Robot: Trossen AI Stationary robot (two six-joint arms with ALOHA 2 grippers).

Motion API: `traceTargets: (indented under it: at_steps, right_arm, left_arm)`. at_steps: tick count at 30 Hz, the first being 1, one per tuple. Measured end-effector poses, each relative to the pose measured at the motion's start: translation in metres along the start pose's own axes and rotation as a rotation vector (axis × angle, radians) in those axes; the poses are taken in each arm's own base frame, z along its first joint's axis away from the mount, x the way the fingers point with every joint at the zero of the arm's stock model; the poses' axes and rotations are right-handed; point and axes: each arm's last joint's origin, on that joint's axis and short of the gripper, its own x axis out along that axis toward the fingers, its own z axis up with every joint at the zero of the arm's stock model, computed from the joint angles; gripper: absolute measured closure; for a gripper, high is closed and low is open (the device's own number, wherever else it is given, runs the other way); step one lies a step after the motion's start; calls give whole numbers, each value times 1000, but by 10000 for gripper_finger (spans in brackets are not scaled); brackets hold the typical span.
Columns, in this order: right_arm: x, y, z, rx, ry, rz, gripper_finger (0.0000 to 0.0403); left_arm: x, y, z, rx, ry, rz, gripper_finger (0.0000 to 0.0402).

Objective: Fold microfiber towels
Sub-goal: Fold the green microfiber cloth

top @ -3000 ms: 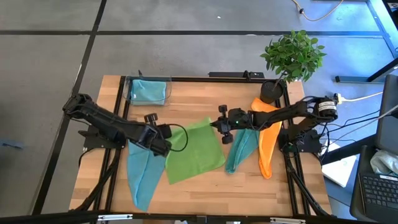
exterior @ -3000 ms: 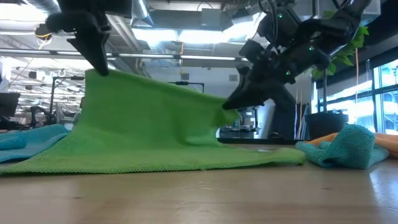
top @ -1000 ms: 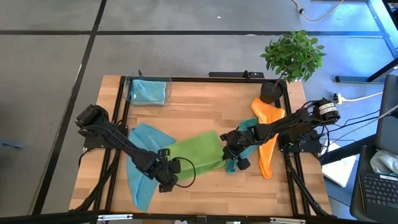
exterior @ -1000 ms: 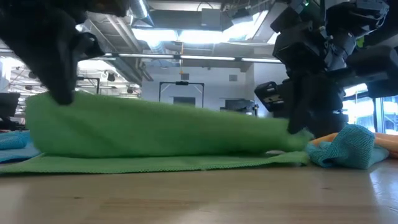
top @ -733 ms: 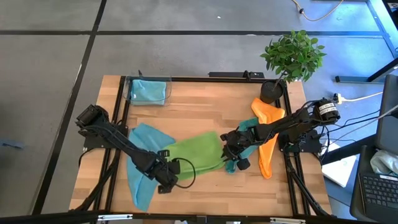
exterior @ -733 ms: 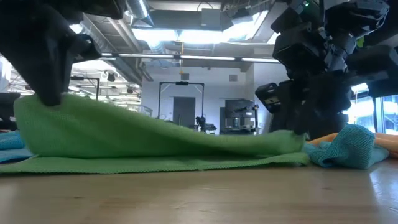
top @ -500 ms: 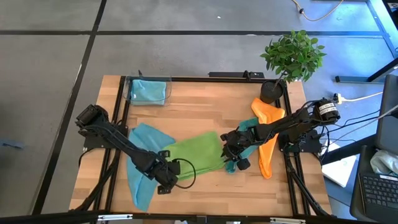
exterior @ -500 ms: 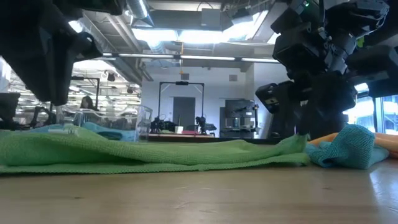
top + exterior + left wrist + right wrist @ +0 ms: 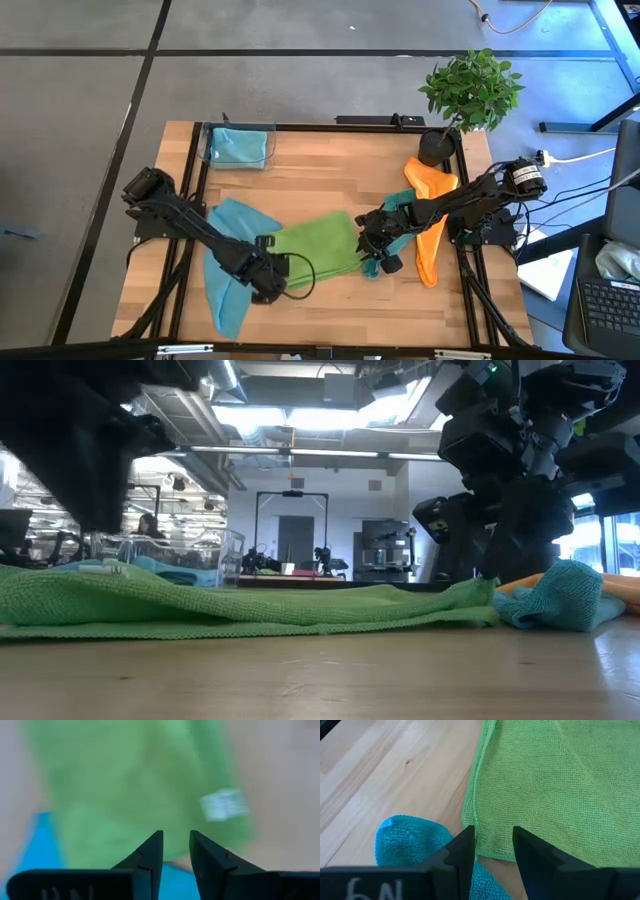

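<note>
Lime green fuzzy microfiber towel (image 9: 315, 252) lies folded once at the wooden counter (image 9: 330, 160) middle in the high view; light blue (image 9: 228, 270), teal (image 9: 385, 240) and orange (image 9: 432, 225) towels wait unfolded. Low view: it lies flat. Wrist views: left gripper (image 9: 176, 842) and right gripper (image 9: 492, 840) fingers slightly open, empty.

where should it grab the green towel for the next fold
Judging by its pose, take the lime green towel at the two corners of one short end, coming straight down from above. It lies flat, already doubled into a long band, so an end can be carried over the other. The left end effector and right end effector both hang open over its ends; the teal towel beside the right one needs avoiding.
</note>
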Motion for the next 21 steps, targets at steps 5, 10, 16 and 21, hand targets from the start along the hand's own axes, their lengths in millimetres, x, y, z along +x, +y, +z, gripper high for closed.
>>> traceTargets:
  at_steps: [5,10,16,21]
  right_arm:
    - [0,0,1,3,-9,-3,267]
    - [-5,-6,19,-53,-52,-129,267]
    - [-13,-21,57,-142,-157,-297,274]
    - [11,-42,41,-136,-118,-321,292]
  left_arm:
    - [4,20,3,6,27,128,313]
    - [5,36,12,58,5,179,319]
    - [10,53,22,16,11,165,317]
    - [20,47,20,2,-49,129,318]
